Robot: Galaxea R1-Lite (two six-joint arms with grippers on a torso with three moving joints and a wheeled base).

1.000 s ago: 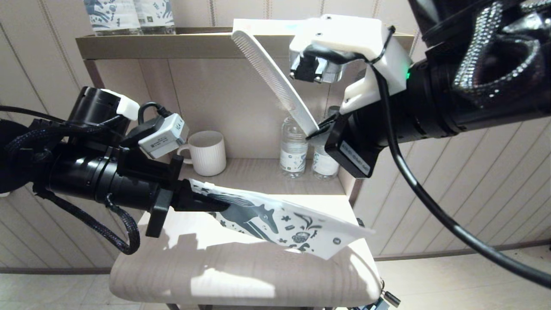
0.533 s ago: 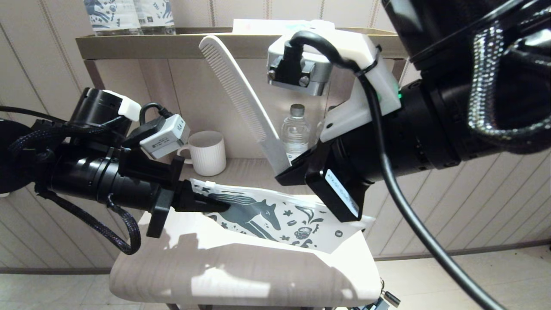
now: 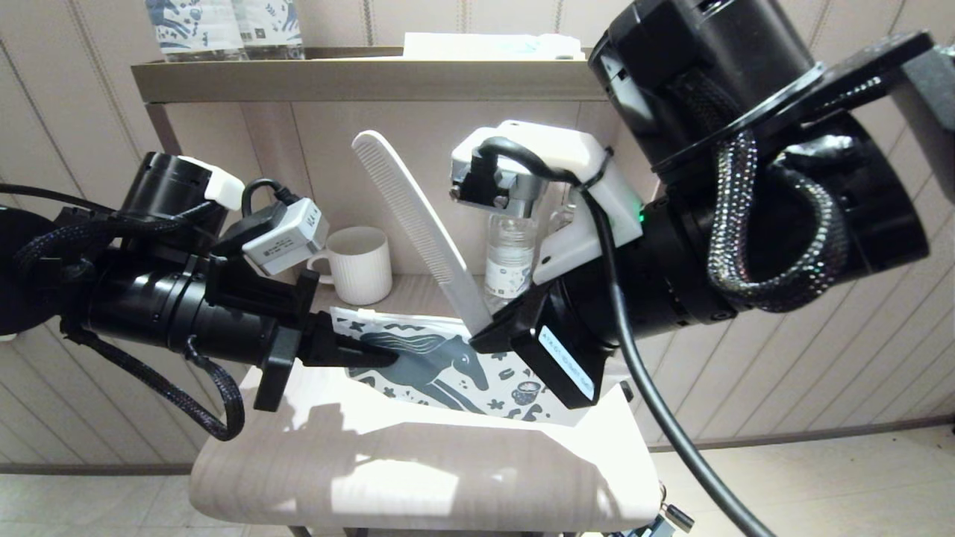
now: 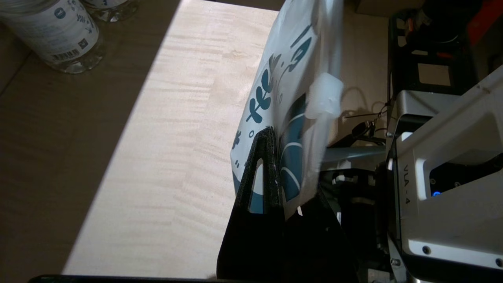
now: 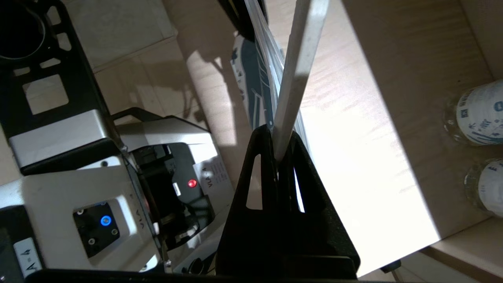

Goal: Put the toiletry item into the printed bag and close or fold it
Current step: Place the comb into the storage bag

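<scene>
Now, at the wooden surface [image 3: 418,477]:
Left tool [image 3: 369,356]: clenched on one end of the bag [image 3: 448,365], holding it flat and raised above the sunlit top.
Right tool [image 3: 489,332]: grasping the comb [image 3: 414,224] by its handle, just above the bag's upper edge near the horse's head; the toothed end slants up and toward the robot's left.
Comb: outside the bag, its lower end hidden at the tool.
Bag: whitish plastic printed with a dark blue horse and small doodles; its far end is covered by the right arm in the head view.
Head view only: a ribbed white mug [image 3: 362,265] on the low shelf, a clear water bottle [image 3: 509,257] behind the right arm, two blue-printed bottles [image 3: 224,28] on the upper ledge.
Left wrist view only: the bag [image 4: 287,118] edge-on with a leaf sprig print, a small clear slider tab [image 4: 324,96] on its edge, one tool finger [image 4: 267,173] pressed against it, and a labelled bottle [image 4: 55,35] with a barcode.
Right wrist view only: the comb [image 5: 298,74] seen edge-on, rising from between the black fingers [image 5: 263,173], the bag's [image 5: 255,78] edge beside it; whether they touch is unclear.
Writing: "VLA - 4" reads on the white camera housing [image 4: 440,188] in the left wrist view; bottle labels are too small to read.
</scene>
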